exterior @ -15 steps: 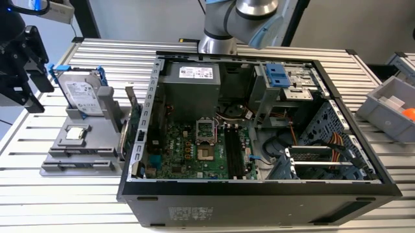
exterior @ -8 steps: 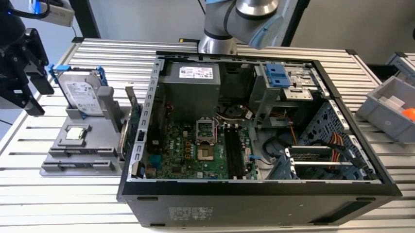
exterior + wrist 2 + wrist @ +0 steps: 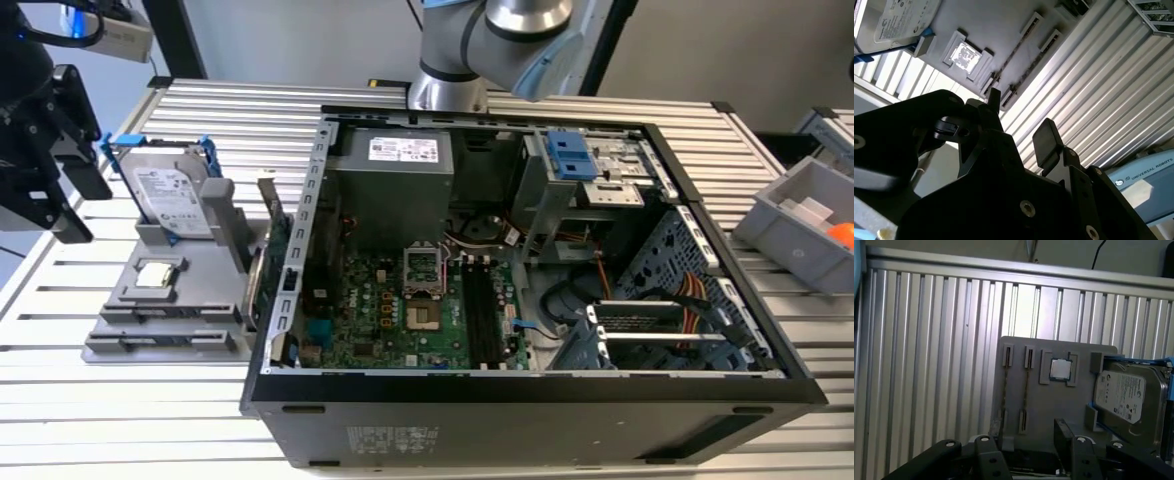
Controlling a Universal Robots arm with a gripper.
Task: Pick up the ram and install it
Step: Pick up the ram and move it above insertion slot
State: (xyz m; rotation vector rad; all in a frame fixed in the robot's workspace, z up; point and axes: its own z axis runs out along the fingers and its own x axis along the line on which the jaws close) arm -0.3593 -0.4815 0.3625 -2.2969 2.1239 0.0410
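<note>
Your pincer (image 3: 1023,432) hangs with fingers apart, holding nothing, above the ram (image 3: 1026,390) slotted in its grey holder (image 3: 1064,405).

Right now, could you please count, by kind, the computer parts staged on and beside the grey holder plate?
Long thin ram sticks on edge: 2
Square silver processor chip: 1
Silver hard drive in blue bracket: 1
Green card standing on edge: 1
Total: 5
</note>
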